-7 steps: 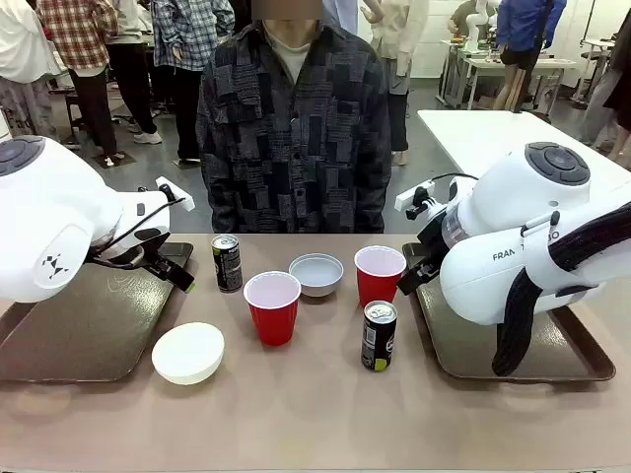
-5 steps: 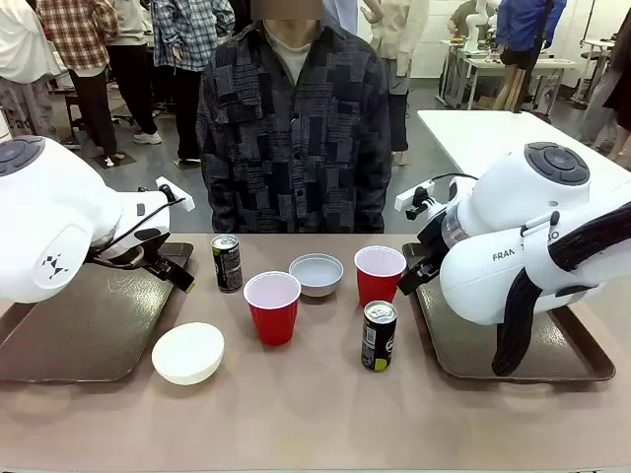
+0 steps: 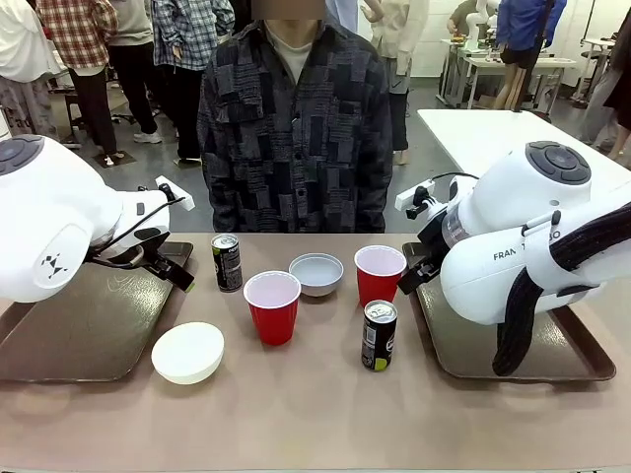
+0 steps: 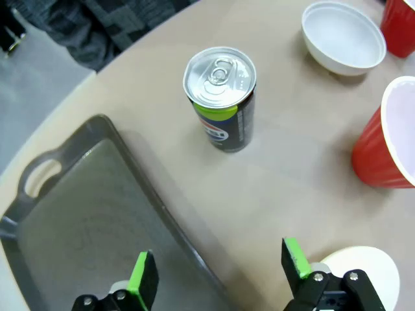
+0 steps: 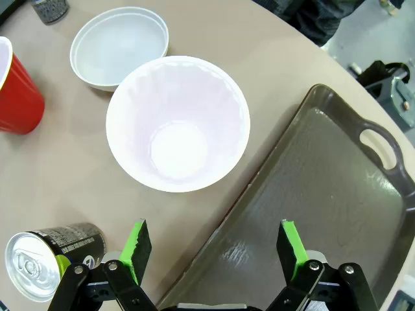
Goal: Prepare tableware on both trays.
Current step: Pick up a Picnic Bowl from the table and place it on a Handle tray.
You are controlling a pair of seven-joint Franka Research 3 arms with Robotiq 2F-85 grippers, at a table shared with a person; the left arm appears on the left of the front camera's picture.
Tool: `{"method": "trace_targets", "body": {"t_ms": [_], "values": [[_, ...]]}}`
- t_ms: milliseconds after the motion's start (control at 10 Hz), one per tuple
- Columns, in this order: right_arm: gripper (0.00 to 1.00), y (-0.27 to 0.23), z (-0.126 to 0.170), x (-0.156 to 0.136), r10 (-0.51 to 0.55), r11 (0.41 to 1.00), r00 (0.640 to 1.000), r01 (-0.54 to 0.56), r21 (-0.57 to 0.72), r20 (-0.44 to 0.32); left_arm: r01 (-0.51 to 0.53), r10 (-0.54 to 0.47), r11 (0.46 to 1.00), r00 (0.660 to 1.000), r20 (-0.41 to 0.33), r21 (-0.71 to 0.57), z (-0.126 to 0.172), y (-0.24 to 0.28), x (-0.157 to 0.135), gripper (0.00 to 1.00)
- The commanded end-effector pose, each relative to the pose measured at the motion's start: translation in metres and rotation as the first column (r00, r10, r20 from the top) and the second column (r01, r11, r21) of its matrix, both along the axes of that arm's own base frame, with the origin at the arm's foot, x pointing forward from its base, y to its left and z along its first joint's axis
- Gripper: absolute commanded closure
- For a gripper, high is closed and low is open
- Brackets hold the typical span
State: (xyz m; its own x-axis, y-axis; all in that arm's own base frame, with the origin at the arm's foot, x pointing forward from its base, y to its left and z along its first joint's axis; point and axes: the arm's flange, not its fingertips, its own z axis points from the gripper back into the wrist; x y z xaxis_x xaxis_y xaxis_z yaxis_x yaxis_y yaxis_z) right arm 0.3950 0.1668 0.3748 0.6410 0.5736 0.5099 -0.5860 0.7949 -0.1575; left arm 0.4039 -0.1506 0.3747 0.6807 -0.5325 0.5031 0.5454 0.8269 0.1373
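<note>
Across the tan tabletop (image 3: 315, 424) from you stood a person (image 3: 291, 128) in a dark patchwork-print jacket over a pale high-necked top, close against the far edge and facing your side. Behind them, on the grey floor (image 3: 148, 168), you had several onlookers, among them a bystander in a red plaid shirt (image 3: 74, 34) at the far left and a bystander in a blue top (image 3: 523, 25) at the far right. A white table (image 3: 493, 133) sat behind the person to the right, well apart from yours.

Light: we see bright, even room light.
Shadows: soft, beside the can (image 4: 220, 97).
Glare: faint sheen on the right tray (image 5: 311, 188).
Edges: our wrist views bow.
</note>
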Motion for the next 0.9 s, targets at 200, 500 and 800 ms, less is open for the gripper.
{"method": "trace_targets", "body": {"t_ms": [200,500,800], "values": [[0.00,0.0001,0.0000,0.0000,0.000,1.000,1.000,0.000,0.000,0.000,0.000,0.000,1.000,1.000,0.003,-0.001,0.0010,0.0000,0.0003,0.00],[0.00,0.0001,0.0000,0.0000,0.000,1.000,1.000,0.000,0.000,0.000,0.000,0.000,1.000,1.000,0.003,-0.001,0.0010,0.0000,0.0003,0.00],[0.00,-0.0038,0.0073,-0.0021,-0.034,0.999,0.999,0.034,-0.024,0.018,0.000,0.000,1.000,1.000,0.000,0.000,0.0000,0.0000,0.0000,0.00]]}}
